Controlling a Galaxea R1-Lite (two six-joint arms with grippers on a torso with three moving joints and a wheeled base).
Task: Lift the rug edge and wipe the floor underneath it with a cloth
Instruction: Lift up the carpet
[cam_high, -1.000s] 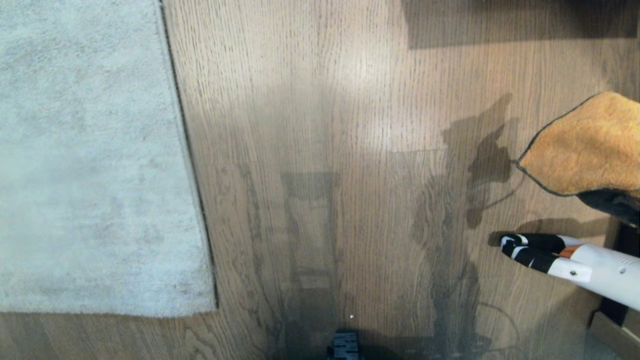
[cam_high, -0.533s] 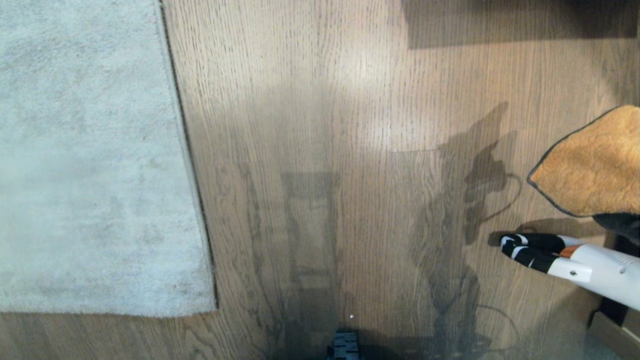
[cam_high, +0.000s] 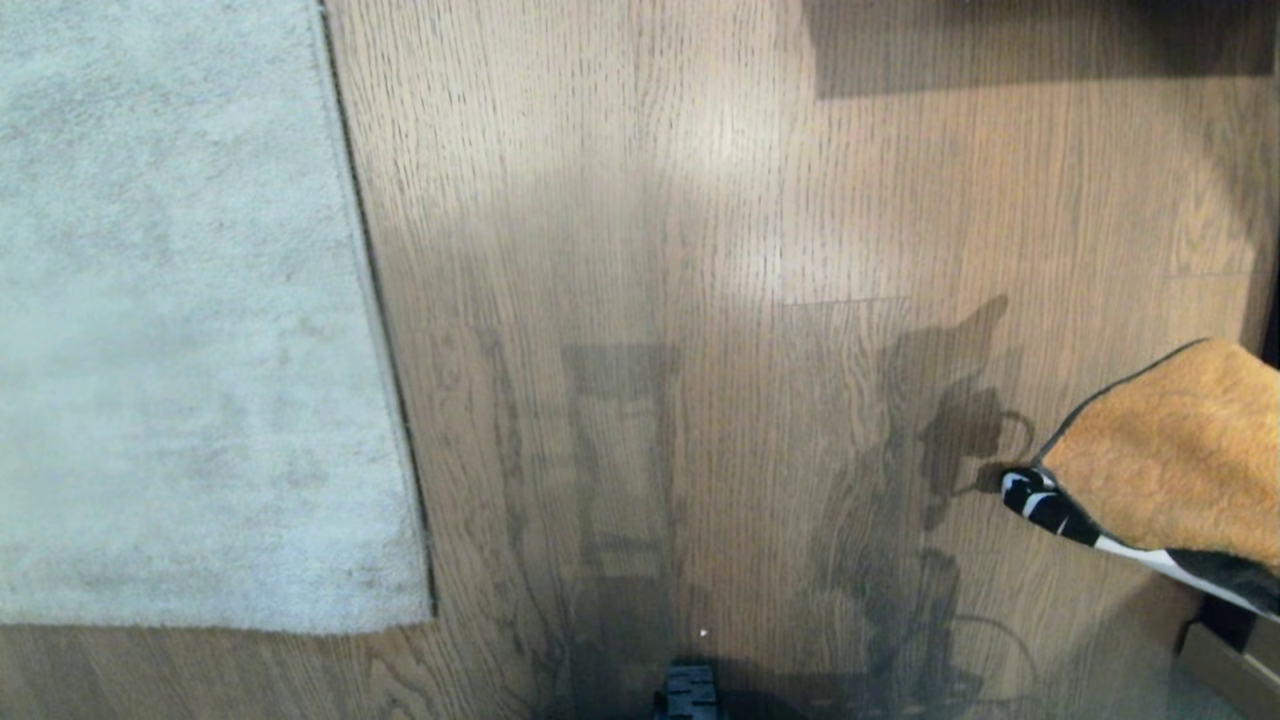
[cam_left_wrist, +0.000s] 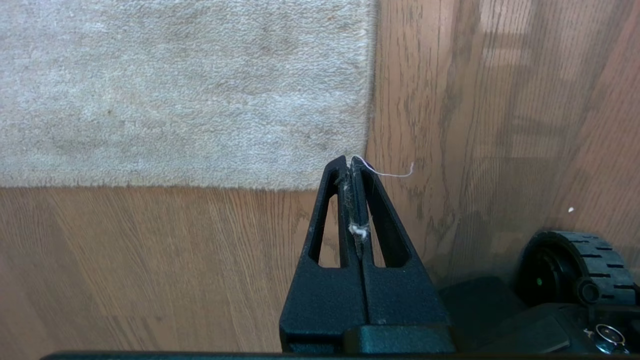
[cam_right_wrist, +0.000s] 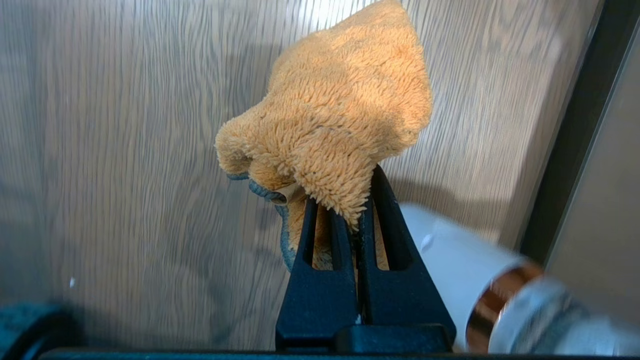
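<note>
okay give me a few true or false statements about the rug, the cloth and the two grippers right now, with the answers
1. The right gripper is shut on the orange cloth. True.
2. The rug edge is lifted off the floor. False: the rug lies flat, corner down.
3. The left gripper is shut and holds only wisps of fluff. True.
4. The cloth lies spread on the rug. False: it hangs from the right gripper, over bare floor at the robot's right, well apart from the rug.
5. The left gripper pinches the rug's corner. False: it hovers above the corner.
</note>
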